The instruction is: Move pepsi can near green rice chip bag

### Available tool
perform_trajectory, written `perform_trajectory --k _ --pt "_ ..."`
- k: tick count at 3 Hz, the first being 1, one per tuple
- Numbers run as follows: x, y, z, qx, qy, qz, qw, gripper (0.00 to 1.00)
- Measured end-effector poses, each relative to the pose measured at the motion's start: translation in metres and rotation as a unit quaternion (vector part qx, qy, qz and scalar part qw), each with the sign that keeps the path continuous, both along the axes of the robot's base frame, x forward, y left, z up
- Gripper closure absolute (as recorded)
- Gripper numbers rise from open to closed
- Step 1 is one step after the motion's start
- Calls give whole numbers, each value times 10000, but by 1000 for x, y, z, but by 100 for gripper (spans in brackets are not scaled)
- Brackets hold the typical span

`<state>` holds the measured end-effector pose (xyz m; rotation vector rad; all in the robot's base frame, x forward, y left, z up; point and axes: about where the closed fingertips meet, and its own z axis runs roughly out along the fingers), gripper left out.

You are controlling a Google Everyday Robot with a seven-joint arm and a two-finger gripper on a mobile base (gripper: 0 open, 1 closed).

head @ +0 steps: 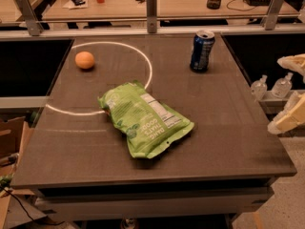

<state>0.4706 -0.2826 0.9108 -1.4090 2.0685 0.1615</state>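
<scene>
The pepsi can (202, 51), dark blue with a silver top, stands upright at the far right of the dark table (228, 128). The green rice chip bag (144, 119), lime green with a white label panel, lies flat near the table's middle, well apart from the can. My gripper (290, 92) hangs off the table's right edge, below and to the right of the can. Its two cream fingers (291, 62) are spread apart and hold nothing. It touches neither object.
An orange (85, 60) sits at the far left inside a white circle line (148, 66). A metal rail with posts (151, 6) runs along the back edge. Two small bottles (271, 86) stand right of the table, near the gripper. Cardboard (12, 137) lies at the left.
</scene>
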Motion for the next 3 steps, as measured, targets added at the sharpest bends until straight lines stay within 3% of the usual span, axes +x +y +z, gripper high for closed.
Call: perform_trajectory --k 1,2,3 --pt "11 -19 -9 1250 -513 -104 9908 0" --pt "7 -32 11 2541 -899 -286 9626 0" --pt "10 -36 39 3619 -1143 -435 9242 0"
